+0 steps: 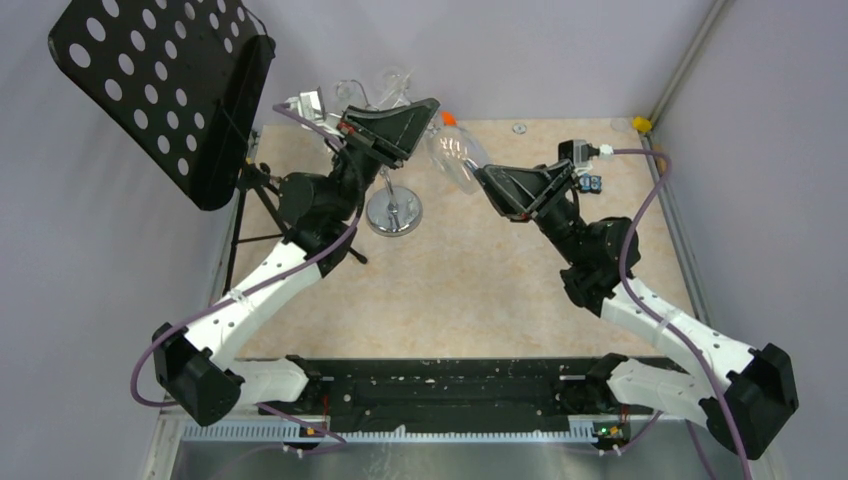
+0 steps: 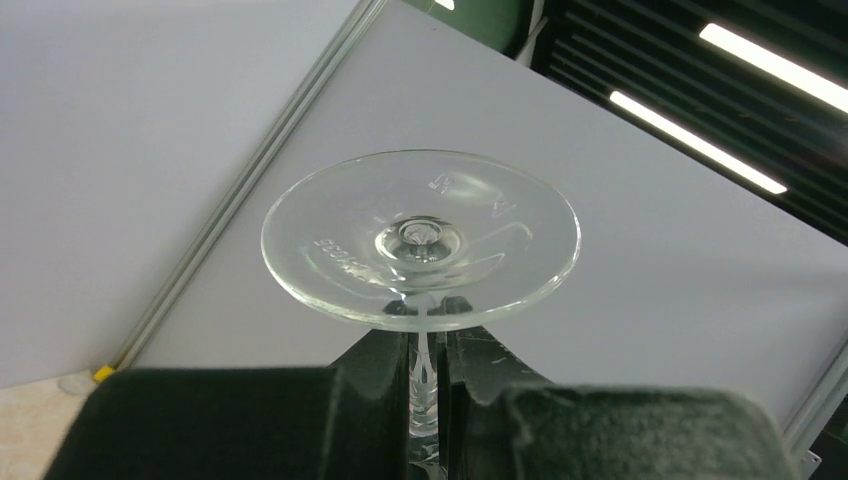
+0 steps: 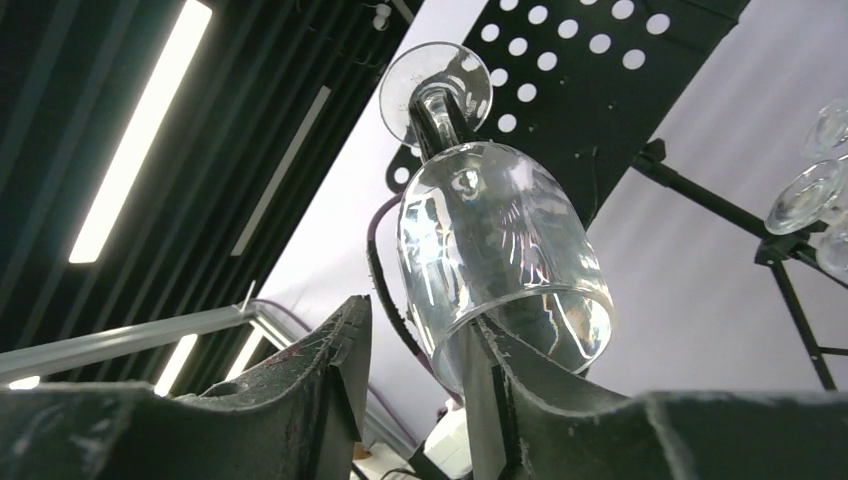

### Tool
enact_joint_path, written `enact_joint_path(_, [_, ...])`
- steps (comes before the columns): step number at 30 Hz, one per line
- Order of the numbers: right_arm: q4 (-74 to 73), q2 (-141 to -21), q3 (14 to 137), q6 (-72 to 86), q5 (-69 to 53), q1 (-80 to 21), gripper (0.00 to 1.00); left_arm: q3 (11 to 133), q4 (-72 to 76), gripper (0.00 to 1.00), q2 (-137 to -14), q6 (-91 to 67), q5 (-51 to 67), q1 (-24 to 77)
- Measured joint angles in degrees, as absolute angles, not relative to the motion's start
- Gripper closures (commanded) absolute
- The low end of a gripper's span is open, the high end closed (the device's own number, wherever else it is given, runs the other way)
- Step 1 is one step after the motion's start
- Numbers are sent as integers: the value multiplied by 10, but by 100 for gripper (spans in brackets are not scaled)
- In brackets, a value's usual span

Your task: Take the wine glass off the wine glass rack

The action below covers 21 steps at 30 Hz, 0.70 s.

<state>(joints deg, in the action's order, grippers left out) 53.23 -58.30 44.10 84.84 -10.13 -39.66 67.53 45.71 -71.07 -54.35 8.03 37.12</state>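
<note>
The wine glass [image 1: 455, 155] hangs tilted in the air, bowl downward, between my two grippers. My left gripper [image 1: 430, 112] is shut on its stem [image 2: 425, 370], with the round foot [image 2: 420, 235] just above the fingers. My right gripper [image 3: 415, 340] is open at the bowl's mouth [image 3: 500, 260]. The bowl's rim lies over one finger [image 3: 490, 370], and the other finger is apart from the glass. In the top view the right gripper [image 1: 487, 177] meets the bowl's lower end. The chrome wine glass rack [image 1: 394, 213] stands behind the left arm.
Other glasses [image 3: 810, 190] still hang from the rack's top arms [image 1: 375, 92]. A black perforated music stand [image 1: 160, 90] on a tripod stands at the far left and shows in the right wrist view [image 3: 600, 60]. Grey walls close the back and sides.
</note>
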Motion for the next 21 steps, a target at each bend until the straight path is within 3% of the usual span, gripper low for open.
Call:
enact_joint_path(5, [554, -597, 444, 857, -111, -397, 81, 661, 506, 100, -711, -544, 85, 373])
enact_joint_path(9, [568, -601, 444, 862, -116, -397, 100, 656, 527, 99, -711, -548, 88, 373])
enact_joint_path(10, [575, -601, 444, 862, -117, -398, 100, 655, 530, 96, -711, -552, 88, 373])
enact_joint_path(13, [586, -601, 444, 862, -119, -398, 100, 651, 538, 78, -711, -562, 85, 376])
enact_joint_path(16, [590, -601, 444, 857, -117, -398, 100, 647, 540, 54, -711, -559, 84, 376])
enact_joint_path(20, [572, -594, 444, 832, -106, -398, 100, 641, 533, 36, -707, -548, 92, 377])
enact_joint_path(21, [559, -589, 445, 821, -103, -398, 100, 641, 527, 25, -704, -543, 94, 377])
